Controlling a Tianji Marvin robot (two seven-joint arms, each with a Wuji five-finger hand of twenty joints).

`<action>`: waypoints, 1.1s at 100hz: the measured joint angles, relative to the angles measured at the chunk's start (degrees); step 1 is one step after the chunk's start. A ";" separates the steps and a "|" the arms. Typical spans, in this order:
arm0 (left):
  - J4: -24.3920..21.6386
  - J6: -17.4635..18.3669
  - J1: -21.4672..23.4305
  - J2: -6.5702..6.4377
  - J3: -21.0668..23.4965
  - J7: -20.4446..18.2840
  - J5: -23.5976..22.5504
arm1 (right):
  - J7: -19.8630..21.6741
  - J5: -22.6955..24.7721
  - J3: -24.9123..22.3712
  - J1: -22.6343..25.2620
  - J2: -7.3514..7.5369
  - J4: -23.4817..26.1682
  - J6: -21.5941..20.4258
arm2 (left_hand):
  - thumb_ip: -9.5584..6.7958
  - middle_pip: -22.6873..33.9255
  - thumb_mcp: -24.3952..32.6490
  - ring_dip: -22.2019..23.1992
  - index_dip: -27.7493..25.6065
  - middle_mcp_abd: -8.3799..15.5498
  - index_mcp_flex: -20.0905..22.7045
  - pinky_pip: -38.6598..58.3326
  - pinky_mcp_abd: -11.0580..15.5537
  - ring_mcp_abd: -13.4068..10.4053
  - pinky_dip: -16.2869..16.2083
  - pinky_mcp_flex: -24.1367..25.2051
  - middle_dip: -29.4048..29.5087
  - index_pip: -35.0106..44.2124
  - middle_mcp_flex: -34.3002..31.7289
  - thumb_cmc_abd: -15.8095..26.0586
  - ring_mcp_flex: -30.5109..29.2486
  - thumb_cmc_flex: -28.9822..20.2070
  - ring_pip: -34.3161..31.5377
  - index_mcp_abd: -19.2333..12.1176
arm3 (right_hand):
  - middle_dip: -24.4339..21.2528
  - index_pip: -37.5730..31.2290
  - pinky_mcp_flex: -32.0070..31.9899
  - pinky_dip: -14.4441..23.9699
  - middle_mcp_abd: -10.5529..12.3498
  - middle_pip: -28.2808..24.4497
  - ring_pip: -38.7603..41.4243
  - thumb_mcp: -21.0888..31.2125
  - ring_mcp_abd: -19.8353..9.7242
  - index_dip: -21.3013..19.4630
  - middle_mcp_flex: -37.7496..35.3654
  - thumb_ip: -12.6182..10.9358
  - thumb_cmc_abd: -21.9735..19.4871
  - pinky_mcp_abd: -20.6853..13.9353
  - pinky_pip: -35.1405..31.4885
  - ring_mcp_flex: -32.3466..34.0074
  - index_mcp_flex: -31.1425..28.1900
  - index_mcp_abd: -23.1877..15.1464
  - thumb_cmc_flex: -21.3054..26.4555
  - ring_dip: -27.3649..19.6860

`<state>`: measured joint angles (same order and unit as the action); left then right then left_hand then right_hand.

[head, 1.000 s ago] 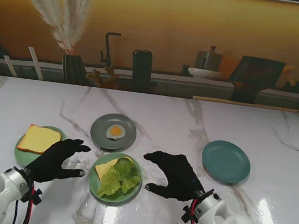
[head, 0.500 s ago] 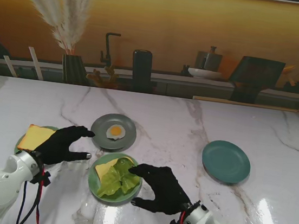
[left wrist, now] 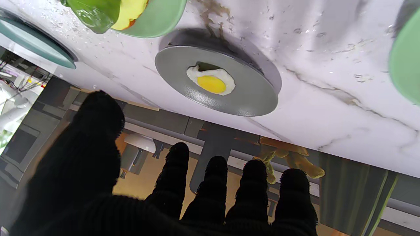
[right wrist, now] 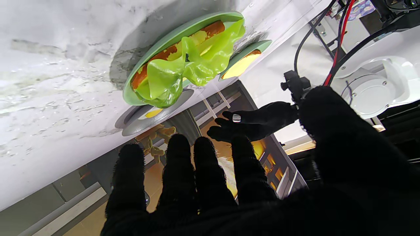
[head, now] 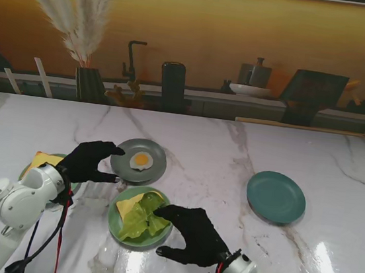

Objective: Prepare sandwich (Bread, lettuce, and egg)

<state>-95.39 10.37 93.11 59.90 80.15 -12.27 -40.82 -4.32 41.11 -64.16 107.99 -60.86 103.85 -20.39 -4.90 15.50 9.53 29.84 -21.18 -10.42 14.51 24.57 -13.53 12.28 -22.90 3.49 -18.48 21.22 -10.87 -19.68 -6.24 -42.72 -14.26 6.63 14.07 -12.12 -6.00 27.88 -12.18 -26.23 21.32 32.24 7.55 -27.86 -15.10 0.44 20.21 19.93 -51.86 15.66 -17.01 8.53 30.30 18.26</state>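
White-and-yellow fried egg (head: 141, 161) lies exposed on the round grey plate (head: 153, 172); left hand (head: 93, 162), fingers spread and empty, hovers to grasp it.

1. A white marble table (head: 234, 149) with thin grey lines fills the front.
2. A round teal plate (head: 276, 196) sits on the right side of the table with nothing on it.
3. Behind the table is a long counter (head: 194, 98).
4. A dark vase (head: 90, 84) on the left of the counter holds tall fluffy pampas grass (head: 78, 10).
5. A black tap (head: 133, 57) stands near the vase.
6. A black cylinder (head: 173, 82) stands beside the tap.
7. A white bowl (head: 249, 89) sits farther right, with a grey pot (head: 255, 72) behind it.
8. A dark board (head: 311, 92) leans at the right end.
9. The wall (head: 216, 27) behind is warm orange.
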 measured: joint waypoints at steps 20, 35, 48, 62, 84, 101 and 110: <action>5.98 -0.19 -7.96 -0.66 -7.20 -0.17 -3.24 | 0.26 0.04 -0.10 0.25 0.00 0.11 0.09 | 0.00 0.28 1.86 0.00 0.00 0.00 -0.11 4.26 0.07 0.07 1.23 -0.12 0.00 -0.02 0.00 -1.78 0.00 0.01 -1.29 1.92 | 0.00 0.00 -0.01 0.00 0.00 -0.01 0.02 0.00 0.00 -0.11 0.00 0.00 -0.01 0.11 -0.31 0.00 -0.01 0.00 0.01 0.00; 9.33 -0.77 -11.99 -0.68 -11.95 2.02 -5.34 | 0.60 -0.16 -0.16 0.26 0.00 0.15 0.35 | 0.00 -2.38 4.40 0.00 -0.41 0.10 -1.52 4.07 0.78 0.09 3.65 -0.12 0.21 1.19 0.10 -2.32 1.03 0.04 -1.47 1.97 | 0.00 0.00 -0.02 0.00 0.00 -0.01 0.02 0.00 0.00 -0.12 0.00 0.00 -0.01 0.51 -0.34 0.00 -0.01 0.00 0.01 0.00; 13.49 -0.71 -15.66 -0.50 -16.35 4.72 -6.14 | 1.01 -0.81 -0.16 0.23 0.00 0.16 0.75 | 0.00 -3.38 4.48 0.00 -1.05 0.19 -3.35 3.39 1.44 0.09 4.36 -0.13 0.21 1.13 0.16 -2.32 1.14 0.04 -1.33 1.97 | 0.00 0.00 -0.02 0.00 0.00 -0.01 0.02 0.00 0.00 -0.12 0.00 0.00 -0.01 0.61 -0.34 0.00 -0.02 0.00 0.01 0.00; 18.49 -0.53 -20.40 -0.39 -21.94 6.18 -7.46 | 1.36 -1.16 -0.19 0.14 0.00 0.15 0.90 | 0.04 -4.43 5.44 0.69 -1.75 0.60 -3.91 2.75 1.81 0.09 4.40 -0.13 -1.34 3.06 0.20 -2.37 1.16 0.10 -1.21 1.97 | 0.00 0.00 -0.03 0.00 0.00 -0.01 0.02 0.00 0.00 -0.12 0.00 -0.01 -0.01 0.65 -0.35 0.00 -0.02 0.00 0.01 0.00; 24.76 -3.23 -25.81 0.54 -28.54 9.71 -6.59 | 1.94 -2.02 -0.31 -0.06 0.00 -0.01 1.33 | -0.76 -4.33 11.64 3.41 -2.88 0.66 -3.91 5.41 2.14 0.09 3.74 -0.16 -4.44 5.36 0.20 -3.68 1.16 0.01 -2.72 3.30 | 0.01 0.00 -0.04 0.00 0.00 -0.01 0.02 0.00 0.00 -0.12 -0.02 -0.01 -0.01 0.66 -0.35 0.00 -0.02 0.00 0.00 0.00; 27.49 -3.08 -28.14 1.35 -30.85 10.61 -5.67 | 2.17 -2.27 -0.31 -0.25 0.00 -0.12 1.46 | -2.49 -2.64 18.21 4.69 -3.35 0.70 -3.91 9.20 2.24 0.09 3.52 -0.56 -5.06 7.21 0.20 -5.92 1.16 0.11 -5.50 3.30 | 0.01 0.00 -0.04 0.00 0.00 -0.01 0.02 0.00 0.00 -0.12 -0.03 -0.01 -0.01 0.66 -0.35 0.00 -0.03 0.00 0.01 0.00; 27.91 -3.00 -28.71 1.42 -31.65 10.61 -5.48 | 2.30 -2.51 -0.34 -0.32 0.00 -0.17 1.57 | -3.87 -1.82 21.78 4.71 -3.87 0.73 -3.91 10.48 2.25 0.09 3.50 -0.56 -5.07 7.18 0.20 -6.65 1.16 0.45 -6.65 3.30 | 0.01 0.00 -0.05 0.00 0.00 -0.01 0.02 0.00 0.00 -0.12 -0.04 -0.01 -0.01 0.66 -0.35 0.00 -0.03 0.00 0.01 0.00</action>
<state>-67.48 7.37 64.40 61.32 48.50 -1.67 -46.30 -2.02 38.60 -64.50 107.67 -60.86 103.67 -18.82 -8.77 13.68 31.31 34.54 -25.05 -9.69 10.60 35.04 -11.28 12.37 -19.41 2.93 -23.55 28.41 -10.67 -26.33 -5.08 -42.27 -20.91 9.93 14.08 -12.12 -6.05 27.88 -12.18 -26.24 21.34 32.24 7.55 -27.99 -15.14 0.44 20.20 20.59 -52.22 15.66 -17.03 8.53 30.31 18.26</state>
